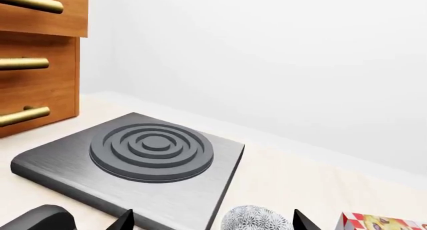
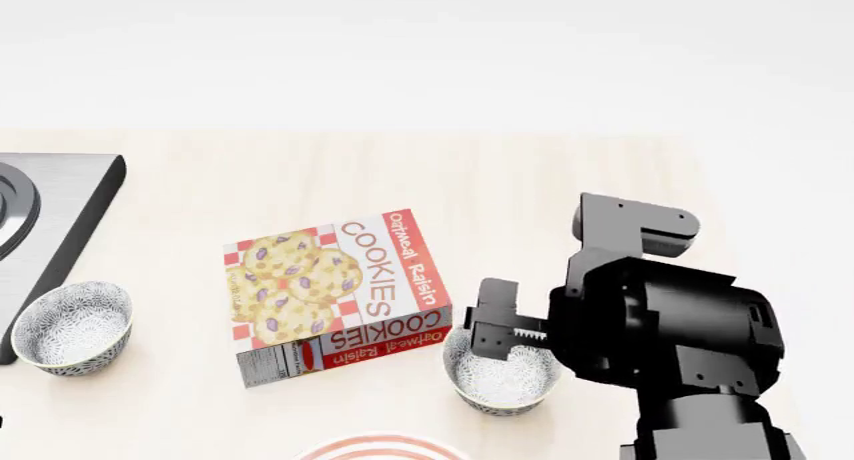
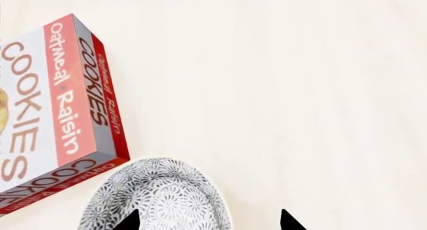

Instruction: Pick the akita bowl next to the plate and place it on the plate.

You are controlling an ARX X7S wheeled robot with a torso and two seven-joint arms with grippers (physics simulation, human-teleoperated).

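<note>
The akita bowl (image 2: 501, 382), speckled grey and white, stands just right of the plate (image 2: 380, 448), whose red-ringed rim peeks in at the bottom edge of the head view. My right gripper (image 2: 505, 332) hangs over this bowl. In the right wrist view the gripper (image 3: 208, 222) is open: one fingertip (image 3: 129, 221) shows over the akita bowl (image 3: 160, 195), the other lies outside its rim over bare table. A second, identical bowl (image 2: 74, 325) sits far left. My open left gripper (image 1: 213, 222) is near it, and that bowl (image 1: 253, 219) shows between its tips.
A cookie box (image 2: 334, 295) lies flat just left of the akita bowl, also in the right wrist view (image 3: 53, 105). A grey stove plate (image 1: 153, 150) sits at the far left beside the second bowl. Wooden drawers (image 1: 33, 65) with brass handles stand behind the stove.
</note>
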